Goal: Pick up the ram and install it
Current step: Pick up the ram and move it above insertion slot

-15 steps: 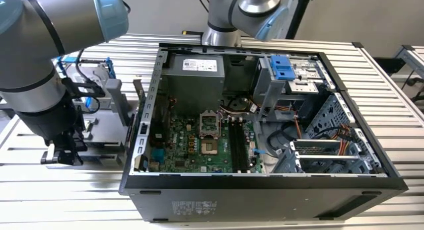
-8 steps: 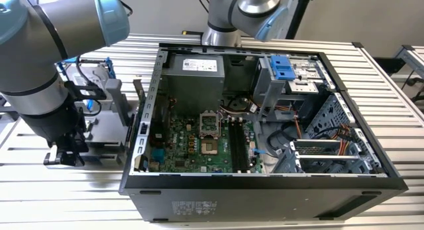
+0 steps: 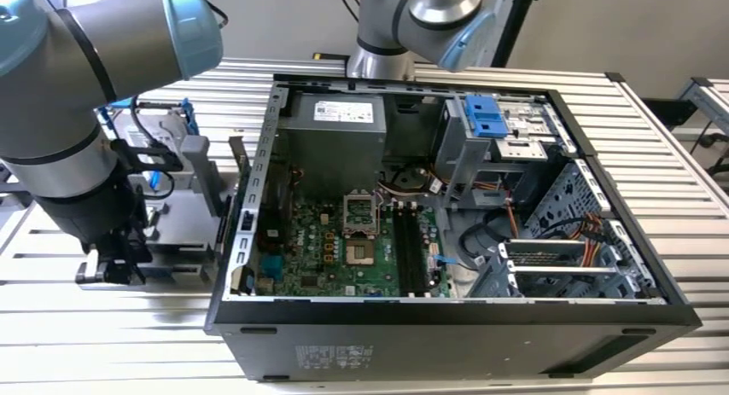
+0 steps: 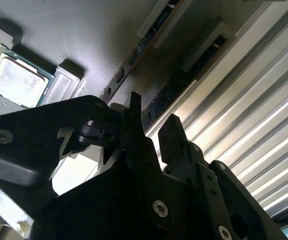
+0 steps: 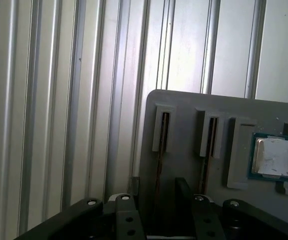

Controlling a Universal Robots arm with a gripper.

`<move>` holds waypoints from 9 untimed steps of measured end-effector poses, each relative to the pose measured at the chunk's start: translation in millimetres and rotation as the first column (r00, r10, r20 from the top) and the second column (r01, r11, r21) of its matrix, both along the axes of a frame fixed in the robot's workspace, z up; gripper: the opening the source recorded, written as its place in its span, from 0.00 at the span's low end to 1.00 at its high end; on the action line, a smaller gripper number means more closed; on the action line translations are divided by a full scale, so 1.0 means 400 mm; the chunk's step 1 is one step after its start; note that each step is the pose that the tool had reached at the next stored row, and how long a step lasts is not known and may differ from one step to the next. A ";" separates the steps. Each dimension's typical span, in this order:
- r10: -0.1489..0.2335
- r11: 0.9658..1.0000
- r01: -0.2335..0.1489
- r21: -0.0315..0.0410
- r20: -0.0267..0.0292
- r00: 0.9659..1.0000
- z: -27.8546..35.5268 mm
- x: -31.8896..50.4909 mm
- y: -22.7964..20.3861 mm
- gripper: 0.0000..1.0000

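The ram is a thin dark stick standing on edge in a narrow raised slot of a matte grey moulded tray, the slot nearest the tray's rounded corner. In the second wrist view the ram appears edge-on, a dark strip with small notches. A second stick stands in the neighbouring slot. Beyond it, a square processor chip with a dull silver lid and green border lies flat in its own recess.

The gripper, made of black angular plastic with bright screw heads, is open. One finger sits on each side of the ram, and I cannot tell whether either touches it.

The tray rests on a ribbed aluminium tabletop. In the exterior view the gripper hangs over the tray to the exterior view's left of an open black computer case, which holds a green motherboard with long black memory slots.
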State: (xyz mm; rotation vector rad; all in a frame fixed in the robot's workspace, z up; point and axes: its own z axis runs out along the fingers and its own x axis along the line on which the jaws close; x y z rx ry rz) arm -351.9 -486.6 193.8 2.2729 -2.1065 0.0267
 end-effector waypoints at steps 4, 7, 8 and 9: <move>0.000 1.000 0.000 0.000 0.000 1.000 0.000 0.000 0.000 0.00; 0.000 1.000 0.000 0.000 0.000 1.000 0.000 0.000 0.000 0.00; 0.000 1.000 0.000 0.000 0.000 1.000 0.000 0.000 0.000 0.00; 0.000 1.000 0.000 0.000 0.000 1.000 0.000 0.000 0.000 0.00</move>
